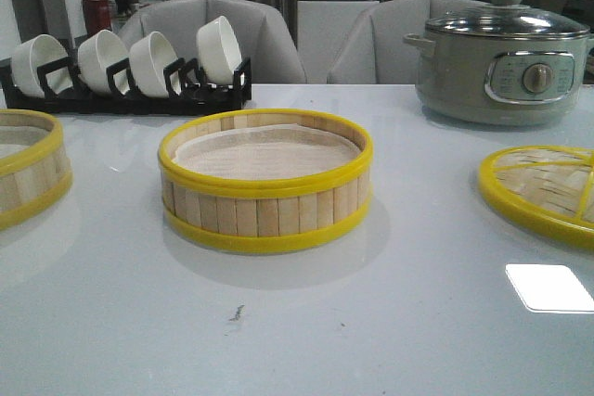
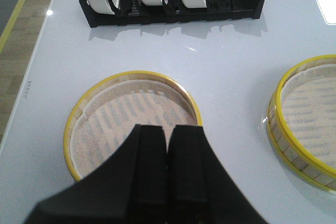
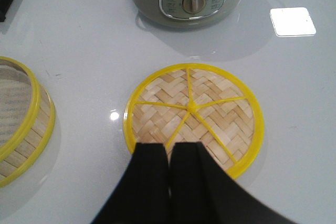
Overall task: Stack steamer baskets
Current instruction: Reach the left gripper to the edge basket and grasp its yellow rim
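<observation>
Facing you: one steamer basket (image 1: 265, 183) at table centre, a second basket (image 1: 28, 173) at the far left edge, well apart. Your left gripper (image 2: 168, 148), fingers pressed together, hangs above that left basket. Your right gripper (image 3: 169, 158), likewise closed and empty, hangs over the woven lid (image 3: 193, 116), near the grey pot (image 1: 501, 67).

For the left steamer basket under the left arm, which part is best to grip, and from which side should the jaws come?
Probably the wall of the left steamer basket, taken from above with one jaw inside and one outside the yellow rim. It sits upright and open-topped, the wall is thin, and the whole basket looks too wide to span. The left gripper, jaws shut, must open first.
</observation>
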### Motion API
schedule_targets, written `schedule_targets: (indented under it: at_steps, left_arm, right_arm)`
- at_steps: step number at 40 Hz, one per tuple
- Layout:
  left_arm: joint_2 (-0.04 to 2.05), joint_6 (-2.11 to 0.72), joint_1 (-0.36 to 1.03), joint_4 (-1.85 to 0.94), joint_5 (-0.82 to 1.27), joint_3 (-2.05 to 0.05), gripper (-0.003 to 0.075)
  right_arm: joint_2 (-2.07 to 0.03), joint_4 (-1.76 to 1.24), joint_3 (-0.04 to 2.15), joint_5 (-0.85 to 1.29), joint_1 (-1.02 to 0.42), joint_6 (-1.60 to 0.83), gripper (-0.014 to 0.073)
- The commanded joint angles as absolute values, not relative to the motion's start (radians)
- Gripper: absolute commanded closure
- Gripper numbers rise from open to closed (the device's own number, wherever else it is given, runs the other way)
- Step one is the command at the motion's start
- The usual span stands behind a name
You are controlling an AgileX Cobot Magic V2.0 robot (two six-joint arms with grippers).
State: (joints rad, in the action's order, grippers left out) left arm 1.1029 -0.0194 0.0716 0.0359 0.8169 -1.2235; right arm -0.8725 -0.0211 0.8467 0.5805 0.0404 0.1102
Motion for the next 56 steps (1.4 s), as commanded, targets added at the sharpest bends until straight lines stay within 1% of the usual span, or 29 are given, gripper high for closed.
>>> schedule_targets:
  at_steps: [1,2,3,4,6,9,11,12,13,21,30,41,47,56]
  left_arm:
    - [1.105,-0.007,0.076,0.045,0.757,-1.25,0.0621]
    - [1.11,-0.007,0.076,0.045,0.757,-1.25,0.0605]
    - [1.118,-0.007,0.076,0.045,0.757,-1.25,0.0588]
    - [1.126,-0.007,0.076,0.045,0.757,-1.25,0.0557]
    - [1.139,-0.007,0.076,0.038,0.755,-1.25,0.0483]
    - [1.159,-0.007,0.076,0.016,0.727,-1.25,0.0338]
    - [1.177,-0.007,0.076,0.0,0.703,-1.25,0.0261]
    - [1.184,-0.007,0.076,-0.011,0.691,-1.25,0.0232]
    - [1.196,-0.007,0.076,-0.015,0.681,-1.25,0.022]
    - [1.314,-0.007,0.076,-0.042,0.625,-1.25,0.0215]
    - [1.513,-0.007,0.076,-0.05,0.574,-1.267,0.0216]
    - [1.761,-0.007,0.086,-0.072,0.606,-1.375,0.0215]
    - [1.838,-0.012,0.09,-0.102,0.618,-1.417,0.0216]
    - [1.893,-0.012,0.104,-0.102,0.616,-1.418,0.0216]
  right_arm:
    - [-0.866,-0.025,0.887,0.504,0.041,0.104,0.0298]
    - [-0.866,-0.025,0.887,0.504,0.041,0.104,0.024]
    - [-0.866,-0.025,0.887,0.504,0.041,0.104,0.02]
    - [-0.866,-0.025,0.887,0.504,0.041,0.104,0.0154]
    - [-0.866,-0.025,0.887,0.504,0.041,0.104,0.0108]
    - [-0.866,-0.025,0.887,0.506,0.041,0.104,0.011]
    - [-0.866,-0.025,0.887,0.509,0.041,0.104,0.0109]
    - [-0.866,-0.025,0.887,0.509,0.041,0.104,0.0109]
    - [-0.866,-0.025,0.887,0.509,0.041,0.104,0.0109]
    - [-0.866,-0.026,0.887,0.509,0.041,0.104,0.0109]
    - [-0.866,-0.025,0.887,0.501,0.041,0.104,0.0109]
    - [-0.866,-0.025,0.887,0.501,0.041,0.104,0.0109]
    - [-0.866,-0.025,0.887,0.501,0.041,0.104,0.0109]
    - [-0.866,-0.025,0.887,0.501,0.041,0.104,0.0109]
